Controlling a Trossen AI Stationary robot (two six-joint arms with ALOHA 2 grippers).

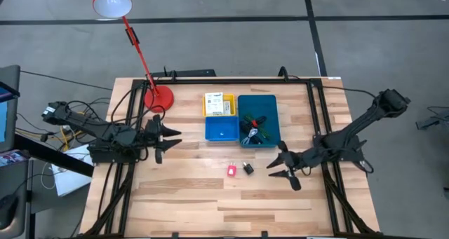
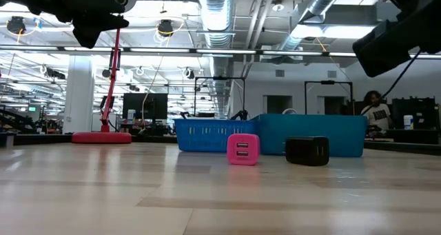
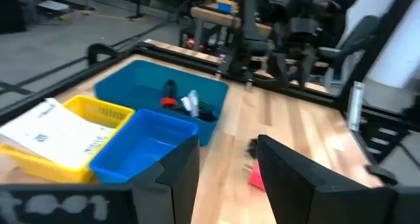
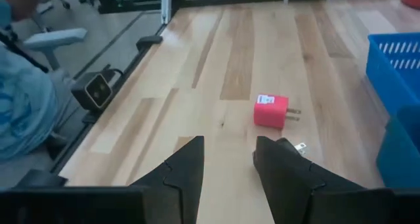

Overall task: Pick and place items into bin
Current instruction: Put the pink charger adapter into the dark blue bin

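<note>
A pink plug-like piece (image 1: 231, 170) and a small black piece (image 1: 248, 168) rest on the bare wood near the bin; the low view shows the pink piece (image 2: 242, 149) and the black piece (image 2: 307, 151) side by side. The bin has a yellow compartment (image 1: 219, 113) holding a white labelled box (image 1: 219, 102), a small blue compartment (image 1: 224, 130), and a large teal one (image 1: 269, 106) with a green cord and black-and-red pieces (image 1: 252, 127). My left gripper (image 1: 170, 139) hovers open, left of the bin. My right gripper (image 1: 277, 167) is open, right of the black piece.
A red desk lamp stands with its base (image 1: 158, 97) at the table's far left, its arm reaching past the far edge. Black frame rails (image 1: 319, 127) run along both sides of the table. Bare wood stretches along the near half (image 1: 224, 204).
</note>
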